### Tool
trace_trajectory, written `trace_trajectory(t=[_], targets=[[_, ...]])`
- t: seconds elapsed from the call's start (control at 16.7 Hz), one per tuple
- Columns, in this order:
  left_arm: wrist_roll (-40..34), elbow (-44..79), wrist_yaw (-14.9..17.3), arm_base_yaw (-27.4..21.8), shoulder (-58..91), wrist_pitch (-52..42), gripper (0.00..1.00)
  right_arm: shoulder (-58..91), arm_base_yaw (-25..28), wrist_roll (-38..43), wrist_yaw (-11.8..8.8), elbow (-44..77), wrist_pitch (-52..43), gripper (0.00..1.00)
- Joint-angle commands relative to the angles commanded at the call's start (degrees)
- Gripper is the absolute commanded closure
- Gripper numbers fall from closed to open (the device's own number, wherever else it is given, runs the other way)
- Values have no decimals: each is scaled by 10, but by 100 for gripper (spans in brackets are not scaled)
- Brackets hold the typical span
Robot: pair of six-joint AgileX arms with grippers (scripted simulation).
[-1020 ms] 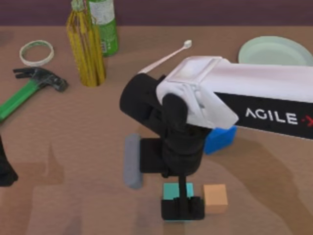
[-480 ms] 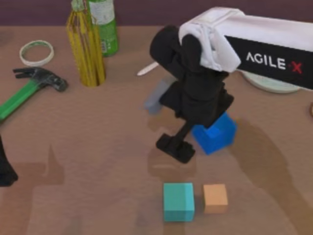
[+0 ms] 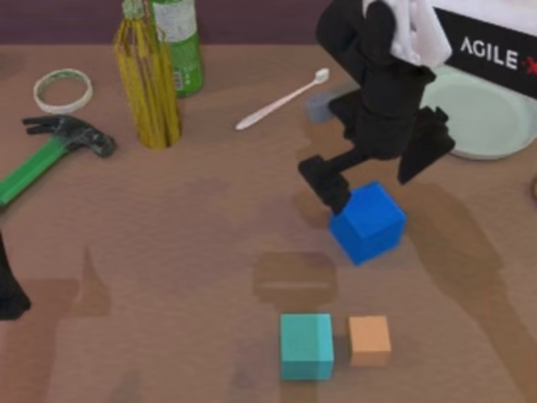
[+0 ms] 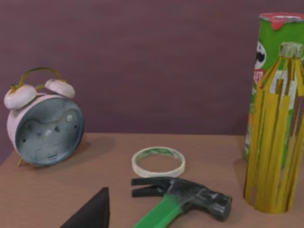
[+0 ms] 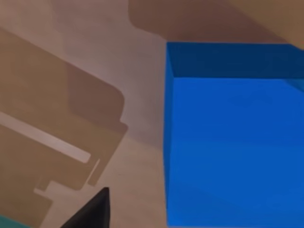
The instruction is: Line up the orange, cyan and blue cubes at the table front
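The cyan cube (image 3: 306, 344) and the smaller orange cube (image 3: 369, 339) sit side by side near the table's front edge, a small gap between them. The large blue cube (image 3: 367, 222) lies farther back and to the right, turned at an angle. My right gripper (image 3: 375, 168) hangs open just above and behind the blue cube, its fingers spread wider than the cube. In the right wrist view the blue cube (image 5: 232, 142) fills the frame beside one dark fingertip (image 5: 92, 211). My left gripper (image 3: 10, 294) is parked at the table's left edge, open.
Along the back stand a yellow bottle (image 3: 149, 80) and a green can (image 3: 178, 42). A tape roll (image 3: 63, 91) and green-handled hammer (image 3: 50, 151) lie at the left, a toothbrush (image 3: 281, 101) mid-back, a pale plate (image 3: 487, 113) back right. An alarm clock (image 4: 42, 126) shows in the left wrist view.
My right gripper was down at the cyan cube; it has lifted off, swung back and to the right, and now hangs over the blue cube. The cyan cube stays beside the orange one.
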Motion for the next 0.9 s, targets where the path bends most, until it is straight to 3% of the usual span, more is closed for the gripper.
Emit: trace_trajectory(t=[0.3,0.66,0.9], targets=[[0,0,0,0,0,0,0,1,1,0,0,-10,11,0],[0,0,0,0,0,0,0,44,0,1,0,-91,140,0],[0,0,0,0,0,0,0,58,1,1,1,-111,169,0]])
